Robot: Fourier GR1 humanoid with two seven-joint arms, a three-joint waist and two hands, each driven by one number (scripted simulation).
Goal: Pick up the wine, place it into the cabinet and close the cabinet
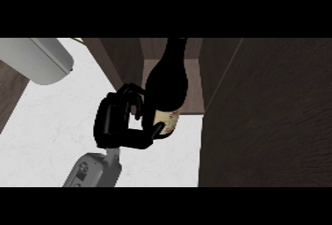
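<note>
A grey forearm (94, 170) rises from the lower edge of the head view, left of centre, tilted slightly rightward, ending in a black hand (115, 124) held over the white counter (45, 132) near its right edge. The fingers (131, 93) curl at the top and the thumb (156, 130) hooks in below, both closing against the wine bottle (167, 85). Which arm this is cannot be told; no second hand shows.

Single head view, steeply downward, close over counter (58, 132) and cabinet (272, 114)
</note>
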